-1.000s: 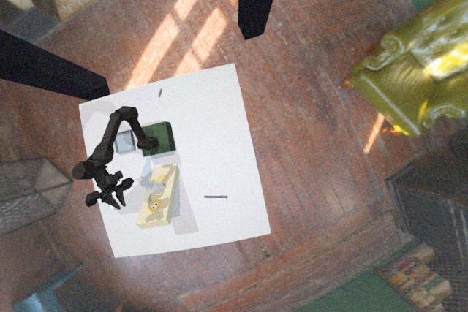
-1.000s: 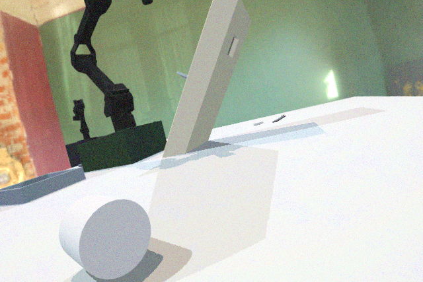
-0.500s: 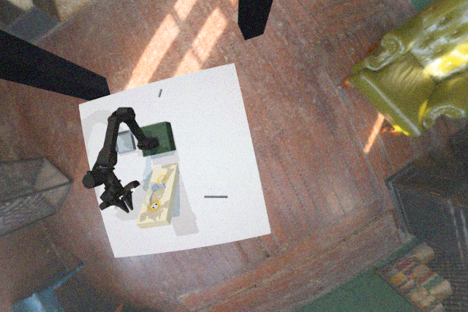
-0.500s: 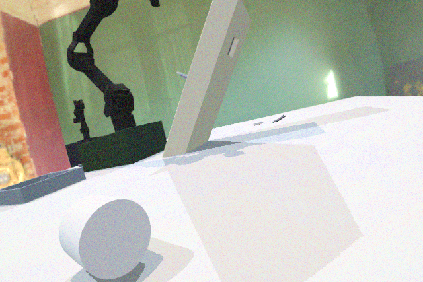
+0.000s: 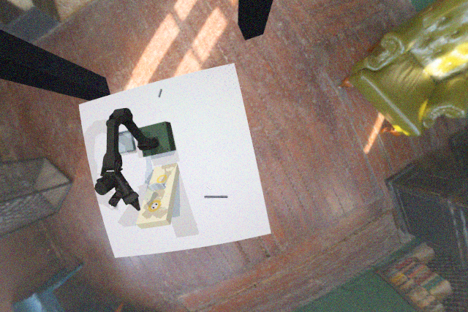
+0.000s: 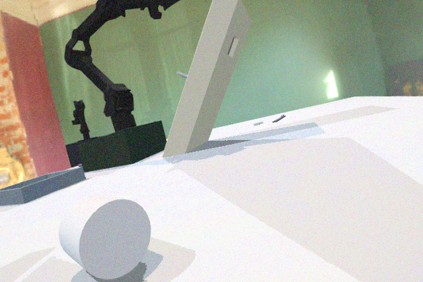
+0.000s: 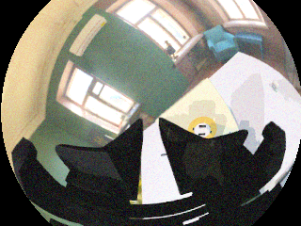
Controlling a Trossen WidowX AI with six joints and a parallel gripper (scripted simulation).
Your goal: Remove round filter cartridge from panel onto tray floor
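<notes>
Jaws: drawn narrow with a small gap, and nothing between them; the gripper (image 7: 150,124) holds nothing.
Gripper position: in the air just left of the service panel (image 5: 166,202), tips aimed at its near end, touching nothing that I can see.
Cartridge: the filter cartridge (image 7: 202,128) sits in the panel face, yellow-ringed, its 2 dark slots showing, just right of the fingertips.
Second ring: another yellow ring (image 5: 161,177) sits farther along the panel; I cannot tell what it is.
Tray: the tray (image 5: 126,141) lies beyond the panel's far end, beside the arm's base.
Risk 1: fingers set at the wrong spacing or angle would likely hit the face rather than enter the slots.
Risk 2: the panel leans steeply, so a hard push could shift it.
Risk 3: a shallow hold may drop the cartridge short of the tray.
Loose cylinder: a pale cylinder (image 6: 106,238) lies on the table and could be knocked.
Writing: no brand, label or readable text.
</notes>
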